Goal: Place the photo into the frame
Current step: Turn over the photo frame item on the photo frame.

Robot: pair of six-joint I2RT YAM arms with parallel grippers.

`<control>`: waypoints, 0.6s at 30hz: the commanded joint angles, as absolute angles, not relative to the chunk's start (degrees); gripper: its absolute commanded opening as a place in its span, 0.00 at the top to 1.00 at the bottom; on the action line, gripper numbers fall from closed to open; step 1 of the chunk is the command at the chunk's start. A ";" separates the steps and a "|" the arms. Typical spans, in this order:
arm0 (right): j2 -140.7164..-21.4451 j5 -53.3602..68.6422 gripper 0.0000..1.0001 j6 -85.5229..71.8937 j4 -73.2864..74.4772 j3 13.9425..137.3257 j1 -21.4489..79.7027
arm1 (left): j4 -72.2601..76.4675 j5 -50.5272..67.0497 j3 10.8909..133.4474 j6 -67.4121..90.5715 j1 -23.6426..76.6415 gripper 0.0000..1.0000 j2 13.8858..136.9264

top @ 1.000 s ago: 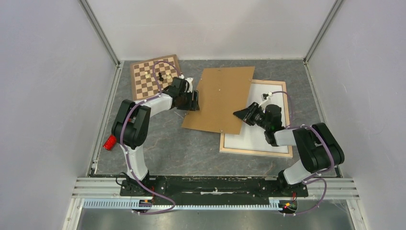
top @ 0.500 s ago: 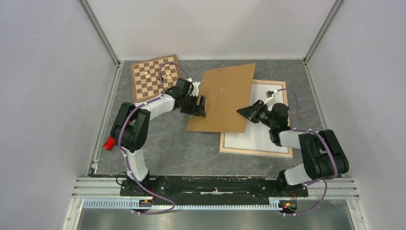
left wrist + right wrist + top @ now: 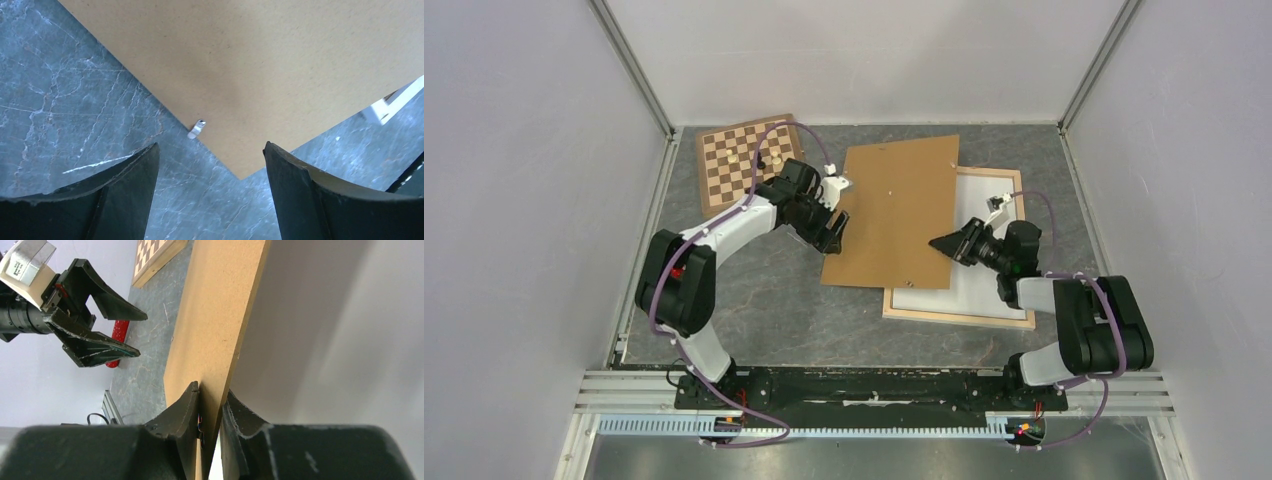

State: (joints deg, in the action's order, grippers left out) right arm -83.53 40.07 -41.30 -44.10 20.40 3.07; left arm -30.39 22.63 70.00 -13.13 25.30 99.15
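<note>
The frame (image 3: 959,316), of thin light wooden bars, lies flat at the right of the table. A white surface (image 3: 979,275) fills it; I cannot tell whether this is the photo's plain back. A brown backing board (image 3: 894,205) lies tilted over the frame's left part. My right gripper (image 3: 938,243) is shut on the board's right edge, and in the right wrist view the board (image 3: 215,315) stands edge-on between the jaws (image 3: 212,390). My left gripper (image 3: 832,226) hangs open beside the board's near-left corner (image 3: 241,175), holding nothing (image 3: 211,146).
A checkered chessboard (image 3: 746,158) with a few pieces lies at the back left, just behind the left arm. A red object (image 3: 118,335) sits near the table's left edge. A small metal clip (image 3: 196,129) sticks out from the board's edge. Grey walls enclose three sides.
The left gripper has opened wider and drawn back off the board's left edge. The right gripper has shifted right, swinging the board squarer and further over the frame.
</note>
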 commanded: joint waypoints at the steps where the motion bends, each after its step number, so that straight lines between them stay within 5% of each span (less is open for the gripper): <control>1: -81.78 43.70 1.00 -32.90 -46.02 19.86 1.66 | -33.16 22.32 70.60 -23.45 24.53 0.18 99.00; 18: -81.70 44.47 1.00 -32.26 -45.96 19.40 0.35 | -34.21 31.10 71.88 -17.10 26.41 0.24 105.70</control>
State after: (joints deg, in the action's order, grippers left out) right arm -82.54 44.10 -38.72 -42.33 19.66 0.45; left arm -34.26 27.22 70.15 -19.27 25.06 105.30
